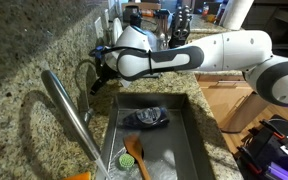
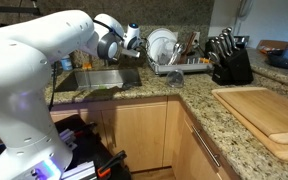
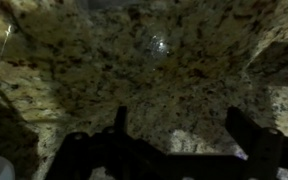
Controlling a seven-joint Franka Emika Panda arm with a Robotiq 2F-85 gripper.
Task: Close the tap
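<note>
The tap (image 1: 66, 108) is a long brushed-steel spout that slants across the granite counter toward the sink (image 1: 189, 140) in an exterior view. My gripper (image 1: 102, 62) hangs over the counter behind the sink's far corner, up and right of the spout and apart from it. In the wrist view the gripper (image 3: 184, 132) is open, its two dark fingers (image 3: 121, 125) spread wide with only speckled granite between them. I cannot make out the tap's lever handle in any view.
In the sink lie a dark object, a wooden spatula and a small green scrubber. A dish rack with a white plate (image 2: 162, 45), a knife block (image 2: 229, 60) and a wooden cutting board (image 2: 269, 110) stand on the counter (image 2: 184, 95).
</note>
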